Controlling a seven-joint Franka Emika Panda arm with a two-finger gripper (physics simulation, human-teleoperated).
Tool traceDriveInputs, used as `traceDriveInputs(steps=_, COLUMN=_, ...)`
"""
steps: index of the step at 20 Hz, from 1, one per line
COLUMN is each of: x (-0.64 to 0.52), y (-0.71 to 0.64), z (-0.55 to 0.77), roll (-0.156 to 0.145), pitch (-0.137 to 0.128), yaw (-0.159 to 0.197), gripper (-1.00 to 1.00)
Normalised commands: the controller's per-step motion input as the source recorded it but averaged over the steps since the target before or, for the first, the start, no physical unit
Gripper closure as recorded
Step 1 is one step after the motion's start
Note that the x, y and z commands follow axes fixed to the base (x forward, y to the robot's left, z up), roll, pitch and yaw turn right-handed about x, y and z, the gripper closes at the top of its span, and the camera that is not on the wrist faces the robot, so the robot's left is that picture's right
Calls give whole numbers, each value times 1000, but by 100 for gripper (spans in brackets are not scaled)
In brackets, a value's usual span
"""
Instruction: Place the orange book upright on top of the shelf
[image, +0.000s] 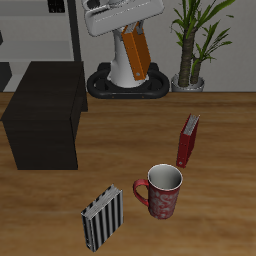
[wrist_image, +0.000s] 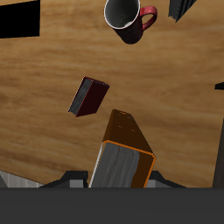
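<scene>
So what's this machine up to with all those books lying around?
The robot arm's two-finger gripper is holding a thin orange book in the air, well above the wooden table. The low black box-shaped shelf stands off to one side with nothing on its flat top, so the book is not yet placed there. Down on the table sit a dark red book, a red patterned mug and a black-and-white striped book.

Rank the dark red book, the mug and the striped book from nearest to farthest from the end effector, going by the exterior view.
From the end effector, which holds the orange book:
1. Dark red book, standing mid-table.
2. Mug, closer to the table's front.
3. Striped book, at the front edge.
</scene>
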Motion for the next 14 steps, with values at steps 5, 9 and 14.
traceDriveInputs(steps=5, x=-31, y=-426, z=66, roll=48, pitch=30, yaw=3, gripper=100)
traceDriveInputs(steps=9, x=-14, y=-788, z=68, roll=-83, pitch=-8, yaw=-18, gripper=100)
traceDriveInputs(steps=14, x=-9, y=-689, z=134, roll=-111, pitch=-48, yaw=-20, gripper=100)
